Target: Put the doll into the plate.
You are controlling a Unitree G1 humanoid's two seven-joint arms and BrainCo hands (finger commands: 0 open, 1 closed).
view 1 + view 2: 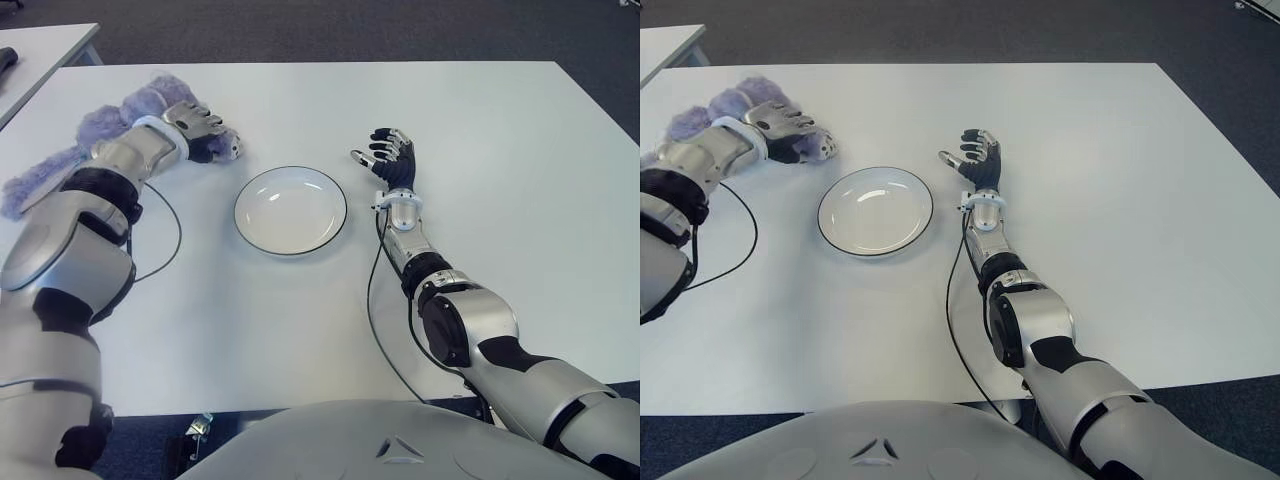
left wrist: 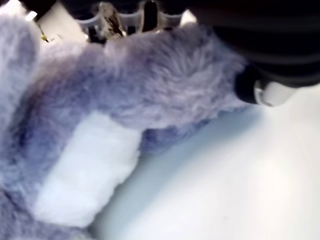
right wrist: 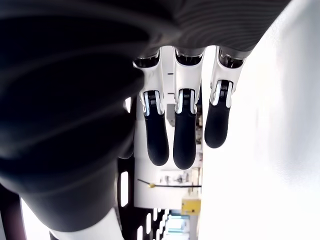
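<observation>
Seen from above: a white worktop (image 1: 500,150) with a white, dark-rimmed plate (image 1: 290,211) near its middle, nothing in it. To the plate's left and a little farther back, a fluffy lilac plush doll (image 1: 110,125) lying flat, long axis running from the worktop's left edge toward the plate. Left hand (image 1: 195,128) draped over the doll's plate-side end, fingers (image 1: 205,120) curled down onto the fur. Up close from the left wrist, purple pile with a white patch pressed right against the palm — a fingertip showing past the fur, above bare worktop. Hard to tell whether clamped firmly or only closing; judged as gripping, doll not yet lifted.

Right hand (image 1: 390,160) just to the right of the plate, palm raised, fingers (image 3: 184,135) straight and apart, holding nothing — idle, and on the far side of the plate from the doll.

Deciding relation: doll left of the plate, near but not touching its rim, left hand by far the nearer. Likely next — lift, then a short carry rightward and slightly toward the robot to clear the rim. Risk: the long tail end dragging or hanging outside the plate.
</observation>
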